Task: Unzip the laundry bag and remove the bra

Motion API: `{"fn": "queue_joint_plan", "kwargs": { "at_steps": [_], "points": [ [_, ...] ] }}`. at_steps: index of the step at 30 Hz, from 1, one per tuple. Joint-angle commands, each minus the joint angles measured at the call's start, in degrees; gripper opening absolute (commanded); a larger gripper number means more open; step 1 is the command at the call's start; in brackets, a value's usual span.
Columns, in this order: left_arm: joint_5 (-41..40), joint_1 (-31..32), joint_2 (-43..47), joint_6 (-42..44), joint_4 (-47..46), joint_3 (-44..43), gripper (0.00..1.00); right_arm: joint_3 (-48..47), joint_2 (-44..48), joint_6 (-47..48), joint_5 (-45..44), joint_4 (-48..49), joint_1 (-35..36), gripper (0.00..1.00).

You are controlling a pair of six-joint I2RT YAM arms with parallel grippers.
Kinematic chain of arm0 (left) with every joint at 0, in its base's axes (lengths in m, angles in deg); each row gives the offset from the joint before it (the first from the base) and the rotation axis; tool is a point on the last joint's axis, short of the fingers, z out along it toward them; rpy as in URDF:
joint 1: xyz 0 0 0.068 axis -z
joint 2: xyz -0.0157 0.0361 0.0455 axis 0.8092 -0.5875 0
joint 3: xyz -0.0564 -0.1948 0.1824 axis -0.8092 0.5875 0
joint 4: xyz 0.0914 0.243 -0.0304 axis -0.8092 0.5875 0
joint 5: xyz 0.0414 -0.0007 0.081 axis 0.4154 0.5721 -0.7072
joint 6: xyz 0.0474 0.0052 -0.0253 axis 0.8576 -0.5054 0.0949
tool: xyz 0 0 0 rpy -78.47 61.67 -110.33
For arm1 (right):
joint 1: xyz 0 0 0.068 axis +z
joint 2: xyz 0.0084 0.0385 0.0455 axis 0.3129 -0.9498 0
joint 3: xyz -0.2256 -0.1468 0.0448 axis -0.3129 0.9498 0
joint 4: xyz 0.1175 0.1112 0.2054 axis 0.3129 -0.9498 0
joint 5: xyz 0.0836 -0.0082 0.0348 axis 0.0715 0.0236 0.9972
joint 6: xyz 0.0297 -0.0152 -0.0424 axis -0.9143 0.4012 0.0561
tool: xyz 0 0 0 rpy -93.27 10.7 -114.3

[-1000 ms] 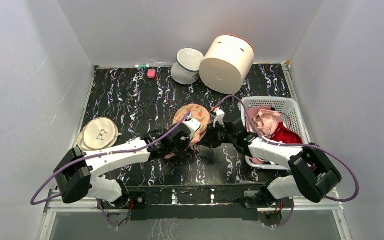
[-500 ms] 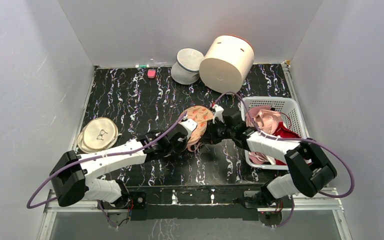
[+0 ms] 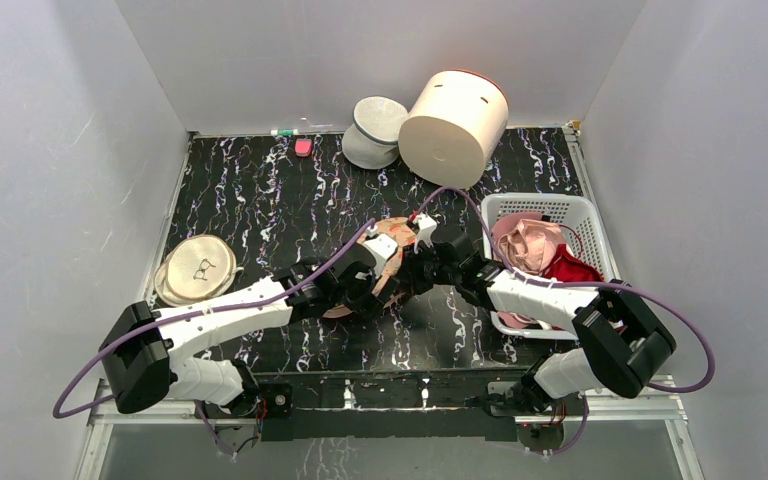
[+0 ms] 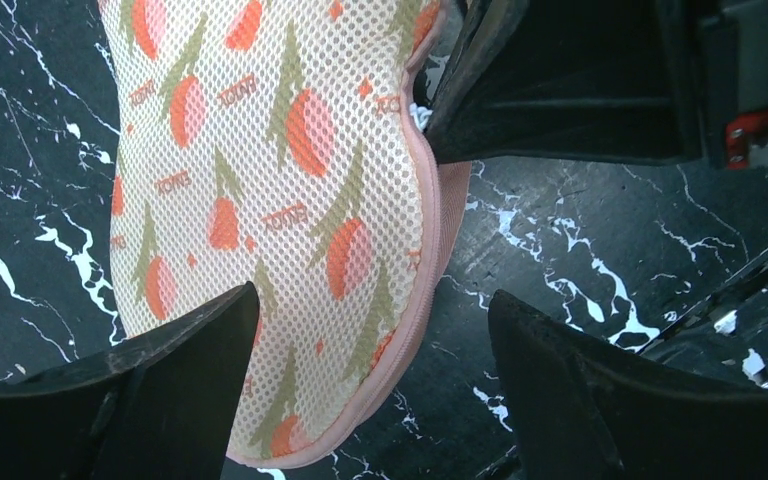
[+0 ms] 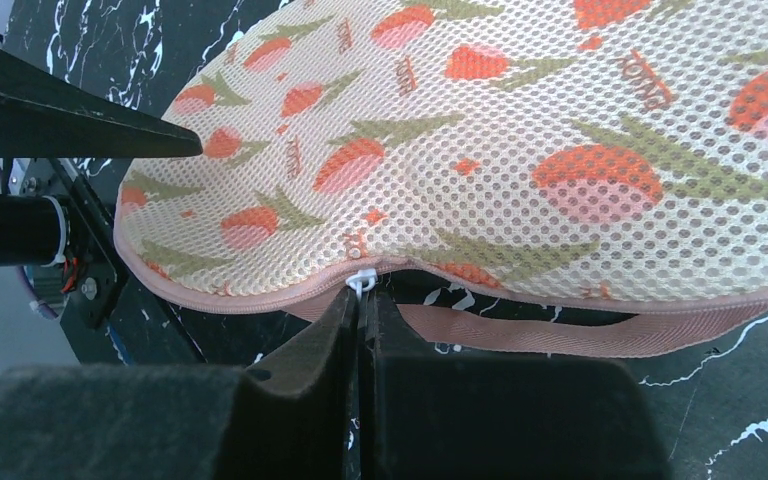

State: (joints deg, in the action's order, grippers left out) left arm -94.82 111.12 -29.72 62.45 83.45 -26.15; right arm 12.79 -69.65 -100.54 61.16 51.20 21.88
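The laundry bag (image 5: 480,150) is held zipped above the worktop (image 3: 260,190) between our arms, long axis slanting near-left to far-right. Our right jaws pinch the white zip pull (image 5: 360,281) at its waist; our left jaws gape wide over its near end, gripping nothing. We cannot read the print's small lettering.

A peanut-shaped laundry bag (image 4: 260,180), peach mesh printed with red-and-green sprigs and edged in pink, is held just left of the white basket (image 3: 545,199). Its zip is closed along the visible edge, with the white pull at the waist. A shiny salmon-pink bra (image 3: 526,244) lies bunched inside that basket.
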Motion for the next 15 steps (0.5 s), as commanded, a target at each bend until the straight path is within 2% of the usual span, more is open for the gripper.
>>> {"fn": "queue_joint_plan", "kwargs": {
  "at_steps": [1,9,12,15],
  "points": [
    [1.24,-0.27,0.37,-0.77,-3.12,-2.14,0.84,-1.30,1.67,0.61,-0.46,4.45,-0.05,0.00],
    [0.49,-0.25,-5.40,0.85,-3.25,-4.93,0.77,-0.37,1.65,-0.57,2.96,6.08,-0.05,0.00],
    [-1.76,-0.31,-7.54,1.41,-2.87,-5.39,0.71,-0.23,1.89,-0.47,3.38,6.01,-0.04,0.00],
    [-4.91,-0.31,-8.22,1.35,-2.39,-5.53,0.56,-0.06,2.06,-0.50,3.46,5.95,-0.04,0.00]
  ]
}}
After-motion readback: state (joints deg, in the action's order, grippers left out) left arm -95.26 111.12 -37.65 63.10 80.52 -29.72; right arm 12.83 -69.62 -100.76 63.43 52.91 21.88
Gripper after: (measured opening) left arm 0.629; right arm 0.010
